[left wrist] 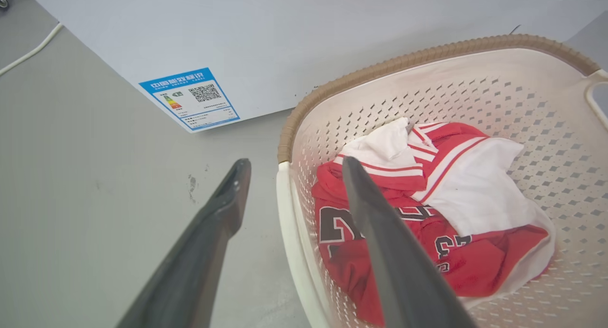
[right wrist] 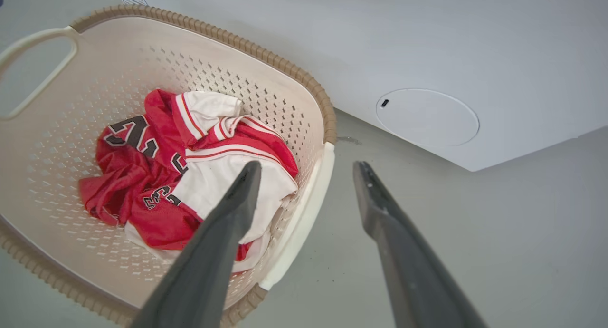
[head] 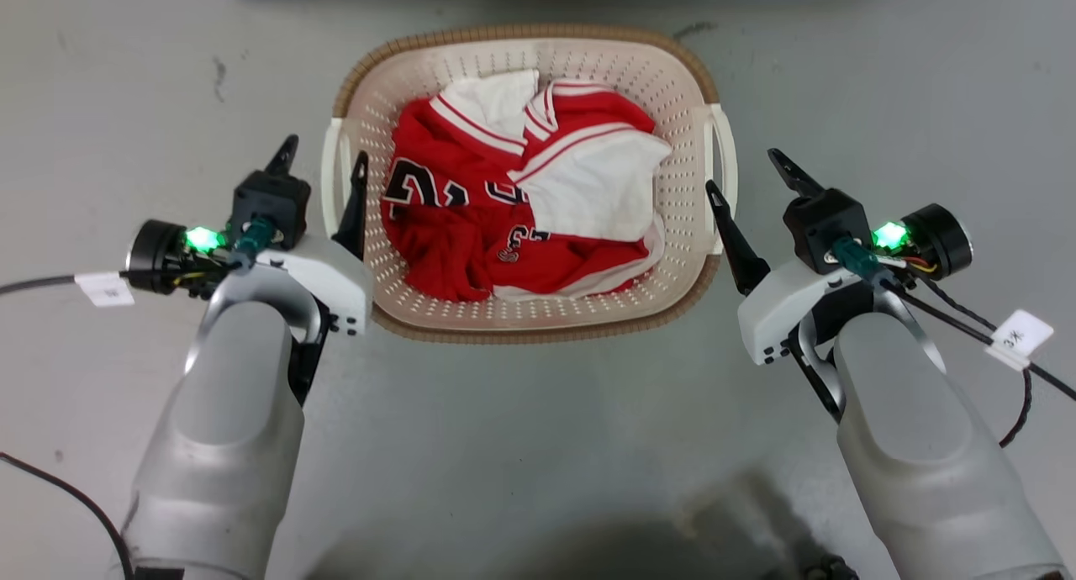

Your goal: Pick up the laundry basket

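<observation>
The left gripper (head: 324,166) and the right gripper (head: 743,172) both stand with fingers wide apart and hold nothing. Each is approaching a white side handle (head: 725,155) of the laundry basket (head: 504,63), with no finger inside the wall yet. The basket sits on the grey floor (head: 538,412), close before the white washing machine (left wrist: 285,33), and has a crumpled red-and-white jersey (head: 471,227) in it. Bare floor lies open on both sides.

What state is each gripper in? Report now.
Left gripper: open, jaws approaching the laundry basket's left handle, nothing gripped.
Right gripper: open, jaws approaching its right handle, nothing gripped.
</observation>
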Available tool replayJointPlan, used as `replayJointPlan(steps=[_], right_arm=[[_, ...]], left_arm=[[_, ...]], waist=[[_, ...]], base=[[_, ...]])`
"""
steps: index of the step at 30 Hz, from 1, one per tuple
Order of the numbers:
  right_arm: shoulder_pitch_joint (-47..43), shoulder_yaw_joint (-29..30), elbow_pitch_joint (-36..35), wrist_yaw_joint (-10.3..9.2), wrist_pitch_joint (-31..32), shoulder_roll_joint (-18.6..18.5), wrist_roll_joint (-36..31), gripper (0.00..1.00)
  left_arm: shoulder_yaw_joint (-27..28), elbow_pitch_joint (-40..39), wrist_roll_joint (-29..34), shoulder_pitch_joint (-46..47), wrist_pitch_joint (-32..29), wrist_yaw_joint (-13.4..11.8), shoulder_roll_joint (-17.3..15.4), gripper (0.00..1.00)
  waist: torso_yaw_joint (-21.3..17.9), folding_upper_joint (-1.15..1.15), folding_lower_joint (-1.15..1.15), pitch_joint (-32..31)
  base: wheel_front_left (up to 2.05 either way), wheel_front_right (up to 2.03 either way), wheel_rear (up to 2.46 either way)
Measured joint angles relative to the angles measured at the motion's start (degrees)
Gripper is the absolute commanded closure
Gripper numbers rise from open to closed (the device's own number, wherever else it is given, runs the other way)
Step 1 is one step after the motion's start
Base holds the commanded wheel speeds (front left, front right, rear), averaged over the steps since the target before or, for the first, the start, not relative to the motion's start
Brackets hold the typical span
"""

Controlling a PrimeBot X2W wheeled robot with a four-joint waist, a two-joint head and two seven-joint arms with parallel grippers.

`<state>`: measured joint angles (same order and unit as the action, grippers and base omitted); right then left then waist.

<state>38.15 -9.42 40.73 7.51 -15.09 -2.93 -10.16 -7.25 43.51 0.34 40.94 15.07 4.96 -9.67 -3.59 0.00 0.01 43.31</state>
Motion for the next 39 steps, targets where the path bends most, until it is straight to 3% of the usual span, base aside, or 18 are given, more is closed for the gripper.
replayJointPlan(steps=[20, 32, 33, 34, 35, 36, 39], right_arm=[[11.18, -3.64, 14.08, 0.01, 0.0, 0.0, 1.4, 0.0], [14.73, -3.91, 17.22, 0.04, -0.03, 0.19, 3.85, 0.0], [14.87, -4.05, 17.46, 0.04, -0.03, 0.22, 3.99, 0.46], [15.07, -4.13, 17.67, 0.04, -0.08, 0.24, 4.01, 0.78], [15.36, -4.23, 17.9, 0.05, -0.08, 0.27, 4.01, 1.0], [15.64, -4.42, 18.37, 0.07, -0.09, 0.36, 4.01, 1.0], [15.94, -4.56, 19.46, 0.03, -0.09, 0.97, 4.37, 1.0]], left_arm=[[-0.9, 10.95, -0.74, 9.38, 0.0, -0.65, -1.81, 0.0], [-2.94, 15.36, -0.68, 12.62, 0.42, -0.38, -1.67, 0.0], [-2.91, 15.58, -0.9, 12.8, 0.45, -0.37, -1.66, 0.0], [-2.9, 15.81, -1.15, 12.98, 0.52, -0.3, -1.62, 0.0], [-3.23, 16.1, -1.07, 13.22, 0.6, -0.01, -1.62, 0.65], [-3.45, 16.27, -1.05, 13.42, 0.63, 0.09, -1.62, 1.0], [-3.89, 16.9, -1.08, 14.05, 0.78, 0.43, -1.42, 1.0]], waist=[[-1.77, 0.0, 0.0, 10.52], [-1.91, 0.0, -0.04, 13.55], [-1.88, 0.0, -0.04, 13.69], [-1.86, 0.01, -0.04, 13.83], [-1.85, 0.01, -0.05, 13.96], [-1.85, 0.01, -0.05, 14.08], [-1.76, 0.01, -0.06, 14.29]], base=[[0.0, 0.0, 0.0], [0.0, 0.0, 0.0], [0.0, 0.0, 0.0], [0.0, 0.0, 0.0], [0.0, 0.0, 0.0], [0.0, 0.0, 0.0], [0.0, 0.0, 0.0]])
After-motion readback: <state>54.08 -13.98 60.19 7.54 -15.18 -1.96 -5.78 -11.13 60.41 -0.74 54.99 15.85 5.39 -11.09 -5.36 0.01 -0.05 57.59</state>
